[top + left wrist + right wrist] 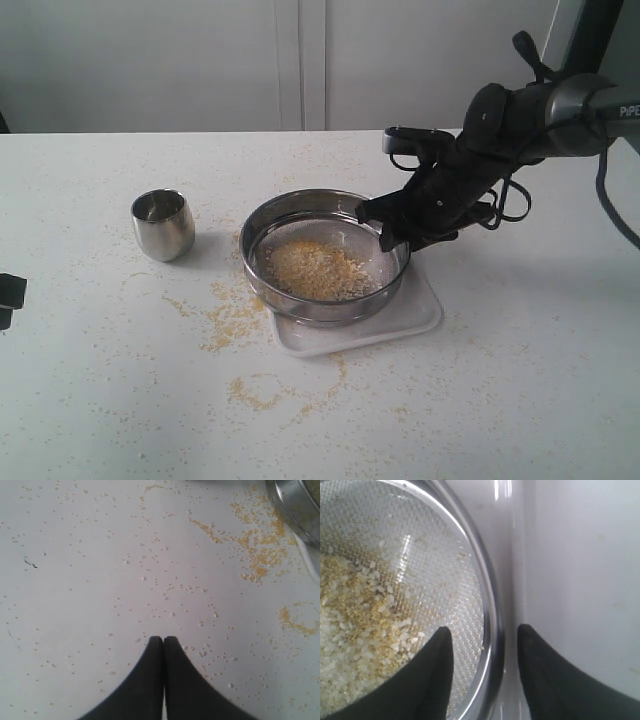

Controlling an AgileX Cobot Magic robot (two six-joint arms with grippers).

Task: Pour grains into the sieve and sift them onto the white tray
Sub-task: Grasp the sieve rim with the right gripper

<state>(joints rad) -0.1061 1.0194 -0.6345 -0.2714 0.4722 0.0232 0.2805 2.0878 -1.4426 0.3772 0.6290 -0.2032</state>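
Note:
The sieve (330, 310), a wide steel ring with a mesh bottom, rests on the white tray (420, 312) at the table's middle. A heap of yellow and pale grains (315, 270) lies on its mesh. My right gripper (385, 225) is open at the sieve's right side. In the right wrist view the gripper (485, 629) straddles the rim (487, 595), one finger over the mesh near the grains (355, 625), the other outside above the tray (509, 555). My left gripper (163, 639) is shut and empty, low over the table left of the sieve (295, 505).
A small steel cup (163, 225) stands upright left of the sieve. Spilled grains (235, 315) are scattered over the white table in front and left of the tray, also seen as spilled grains (260, 555) in the left wrist view.

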